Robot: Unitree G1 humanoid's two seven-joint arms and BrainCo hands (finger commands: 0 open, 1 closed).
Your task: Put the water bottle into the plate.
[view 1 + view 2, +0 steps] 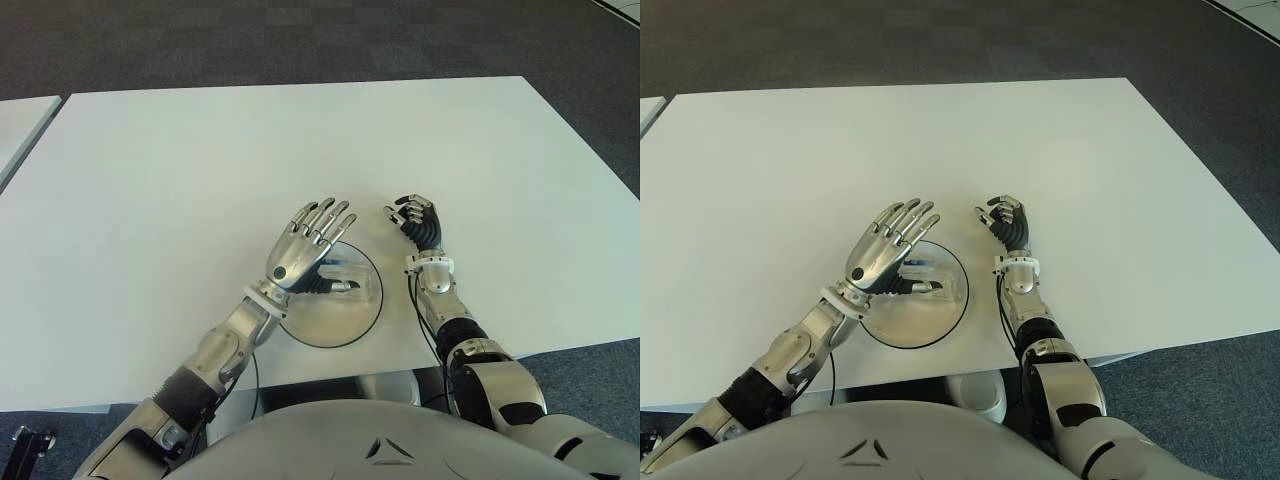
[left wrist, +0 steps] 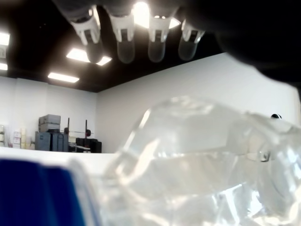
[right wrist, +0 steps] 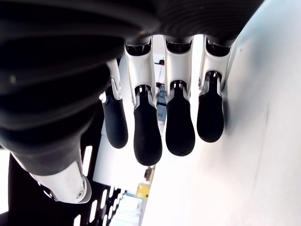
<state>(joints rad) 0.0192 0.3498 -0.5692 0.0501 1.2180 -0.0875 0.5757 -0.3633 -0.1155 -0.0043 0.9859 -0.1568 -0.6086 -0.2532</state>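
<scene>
**Technician:** Where was the water bottle (image 1: 345, 280) at this point?

**Inspector:** It lay on its side in the plate (image 1: 345, 325), a round silver dish close to the near edge of the white counter (image 1: 200, 160), roughly midway along that edge. The bottle was clear plastic. The left wrist view showed its crinkled transparent body close up, with a blue part beside it.

**Technician:** And the state of the left robot hand (image 1: 305, 250)?

**Inspector:** It was over the plate, directly above the bottle, palm down. Its four fingers (image 2: 124, 40) were extended straight and spread, pointing toward the far edge of the counter. They were not wrapped around the bottle, and the hand held nothing. Whether the palm touched the bottle could not be determined.

**Technician:** The right robot hand (image 1: 1005, 222)?

**Inspector:** It was just beside the plate, on the plate's right side, near the same near edge of the counter. Its fingers (image 3: 148, 134) were curled inward in a row, dark pads toward the palm, and nothing was enclosed by them. Its forearm ran back toward the near edge.
</scene>
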